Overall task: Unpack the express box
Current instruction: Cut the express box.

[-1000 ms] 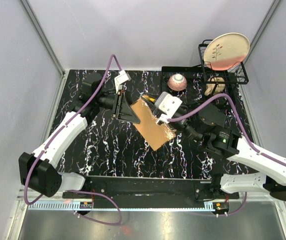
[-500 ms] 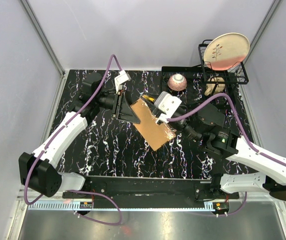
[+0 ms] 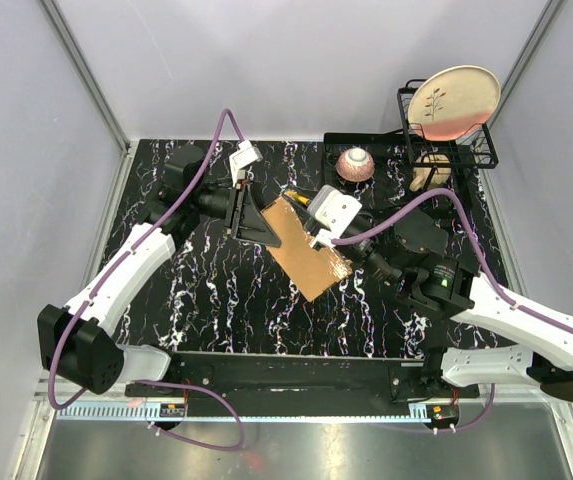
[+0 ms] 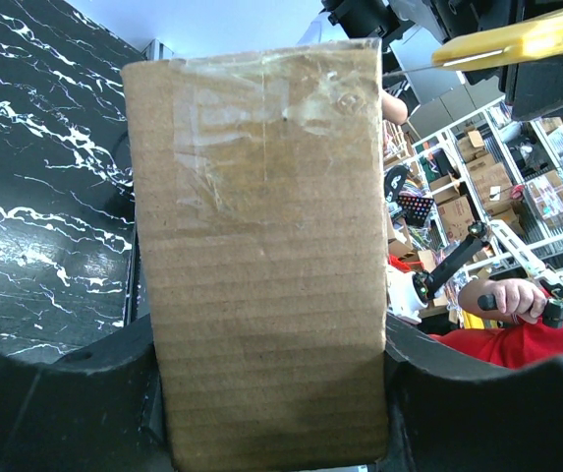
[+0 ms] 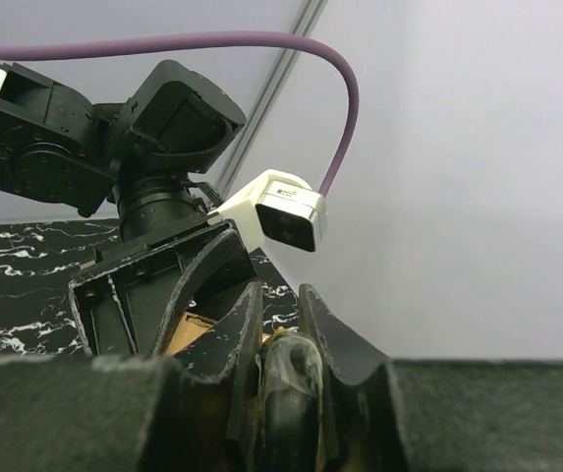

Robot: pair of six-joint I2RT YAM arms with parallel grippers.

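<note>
Over table [image 3: 206, 290]: one express box [image 3: 311, 250] gripped by left pincer [image 3: 258, 220]; right pincer [image 5: 276, 313] closed on one yellow knife [image 4: 522, 41]

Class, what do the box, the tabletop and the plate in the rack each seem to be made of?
The box: brown corrugated cardboard, matte, faint ribbing, glossy clear tape near one end. The tabletop: black with white veins, marble-look, possibly printed. The plate: probably glazed ceramic, smooth cream-and-pink, painted sprig.
</note>
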